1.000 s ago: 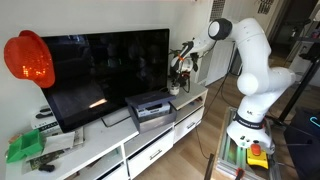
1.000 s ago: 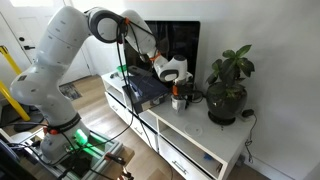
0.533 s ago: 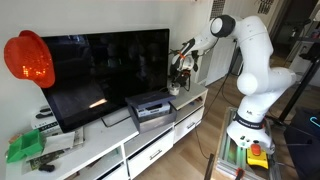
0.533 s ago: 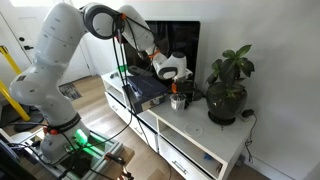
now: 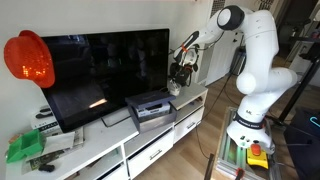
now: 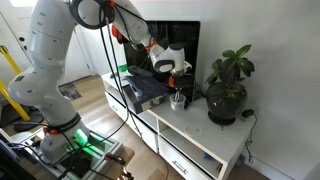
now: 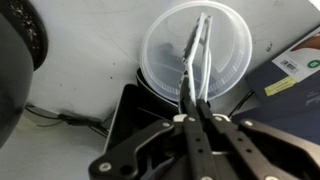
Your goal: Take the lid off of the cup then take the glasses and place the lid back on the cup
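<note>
Gripper [image 7: 190,112] pressed together on a pair of thin, wire-armed glasses [image 7: 198,55], pinching them near one end. In the wrist view, glasses running from the fingers toward 12 o'clock, straight across the mouth of the cup [image 7: 152,45]. Small, round, pale whitish-grey, seen from above there. Open at the top as far as that view shows, with a pale inside. Cannot tell whether the far end of the glasses reaches down into the cup or hangs just over it.

In both exterior views, gripper [image 6: 172,74] [image 5: 181,68] hanging at 12 o'clock of the cup [image 6: 178,99] [image 5: 174,89], apart from its rim. Cup upright on the white desk [image 6: 215,140]. In the wrist view, a black flat thing [image 7: 128,100] at 7 o'clock of the cup, close against it.

At 3 o'clock of the cup in an exterior view, a dark pot [image 6: 226,104] holding a leafy green plant [image 6: 230,68], far larger than the cup, near but not touching. Same pot [image 7: 15,45] at 9 o'clock in the wrist view. At 9 o'clock of the cup in the exterior view, an open grey box; the box [image 7: 300,70] again at 3 o'clock in the wrist view. Behind both, a dark television [image 6: 185,38].

Toward the desk's far end in an exterior view, a red round thing [image 5: 28,58] at 9 o'clock of the screen. At 6 o'clock of that, a green tray-like thing [image 5: 25,148], contents too small to tell.
</note>
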